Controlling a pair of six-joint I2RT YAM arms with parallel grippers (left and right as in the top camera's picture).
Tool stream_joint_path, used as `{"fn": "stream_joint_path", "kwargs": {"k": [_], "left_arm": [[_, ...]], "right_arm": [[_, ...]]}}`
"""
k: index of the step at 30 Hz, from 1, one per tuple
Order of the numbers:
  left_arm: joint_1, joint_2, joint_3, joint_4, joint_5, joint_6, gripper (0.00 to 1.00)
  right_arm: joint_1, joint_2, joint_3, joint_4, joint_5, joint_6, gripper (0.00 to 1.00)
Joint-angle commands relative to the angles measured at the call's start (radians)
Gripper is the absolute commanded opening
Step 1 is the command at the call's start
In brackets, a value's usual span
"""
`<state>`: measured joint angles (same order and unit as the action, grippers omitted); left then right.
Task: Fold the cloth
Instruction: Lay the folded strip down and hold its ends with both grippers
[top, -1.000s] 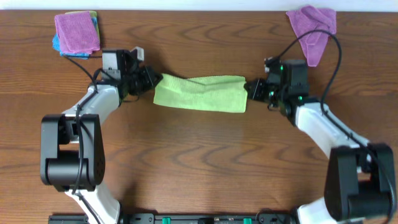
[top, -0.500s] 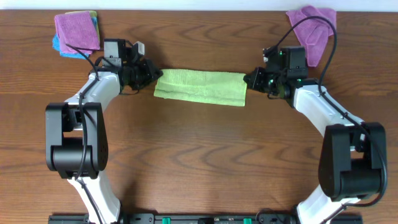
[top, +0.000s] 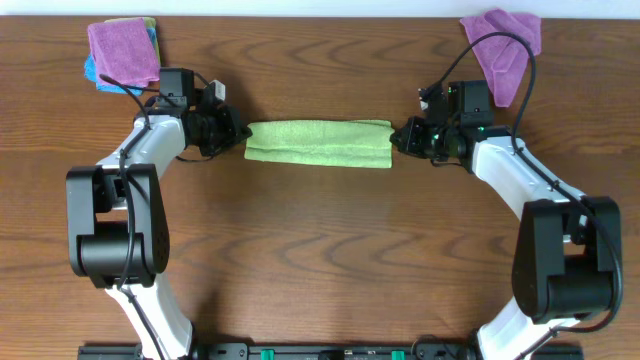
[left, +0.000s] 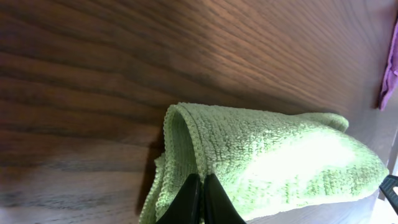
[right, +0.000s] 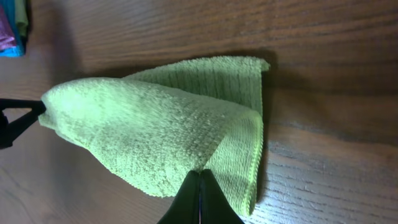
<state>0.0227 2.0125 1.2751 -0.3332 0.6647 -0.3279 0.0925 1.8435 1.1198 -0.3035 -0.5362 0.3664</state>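
One cloth (top: 318, 143), two end effectors (top: 243, 137) (top: 395, 138) clamping its ends, two purple cloths (top: 124, 52) (top: 505, 50)

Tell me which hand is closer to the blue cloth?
Left. The left hand holds the green cloth at the end nearer the blue cloth; the right hand holds its far end.

A lime-green microfibre cloth (top: 318, 143) lies on the brown wooden table (top: 320, 260) as a long, narrow folded band running left to right. The left gripper (top: 238, 136) meets the band's left end and the right gripper (top: 398, 138) its right end, both arms reaching in from the sides. At the far left corner a purple cloth (top: 123, 52) sits on a blue cloth (top: 92, 70). At the far right corner lies a second purple cloth (top: 500, 45), crossed by a black cable (top: 528, 70).
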Motion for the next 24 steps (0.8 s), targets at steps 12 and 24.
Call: {"fn": "stream_joint_path", "kwargs": {"k": [12, 24], "left_arm": [[0.008, -0.008, 0.018, -0.048, -0.047, 0.068, 0.63], [-0.004, -0.142, 0.092, -0.080, -0.053, 0.169, 0.15]], "right_arm": [[-0.006, 0.008, 0.016, -0.041, 0.012, -0.031, 0.53], [0.017, -0.034, 0.140, -0.121, 0.029, -0.147, 0.01]]}}
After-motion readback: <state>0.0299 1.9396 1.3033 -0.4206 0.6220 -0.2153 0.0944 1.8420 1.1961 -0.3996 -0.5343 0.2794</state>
